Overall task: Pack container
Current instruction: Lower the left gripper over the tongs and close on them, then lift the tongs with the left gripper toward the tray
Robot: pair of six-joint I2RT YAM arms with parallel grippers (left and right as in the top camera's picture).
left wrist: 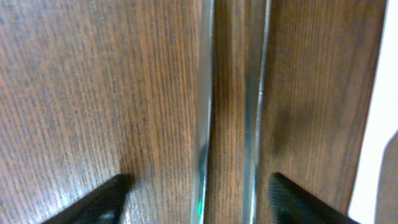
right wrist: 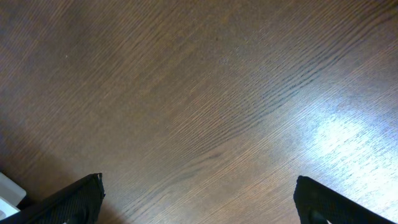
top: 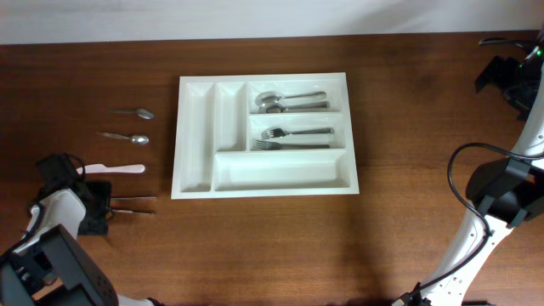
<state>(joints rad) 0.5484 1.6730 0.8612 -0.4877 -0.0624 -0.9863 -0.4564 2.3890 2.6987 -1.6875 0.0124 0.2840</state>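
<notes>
Tray (top: pixel 265 79): spoons (top: pixel 289 101), forks (top: pixel 293 138) in. Five pieces (top: pixel 119 169) loose on worktop (top: pixel 408 102), tray's 9 o'clock. My left end effector (left wrist: pixel 198 186) spread, straddling steel pair (left wrist: pixel 204 93), no grip; right end effector (right wrist: pixel 199 186) spread wide, empty.

Dark wood-grain table (top: pixel 408 102); pale wall strip (top: pixel 255 17) along its far edge; soft glare (right wrist: pixel 342 134) on the grain

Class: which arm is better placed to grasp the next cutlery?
Left. The left hand straddles two thin metal utensils near the white plastic tray; the right hand is on the tray's far side.
</notes>
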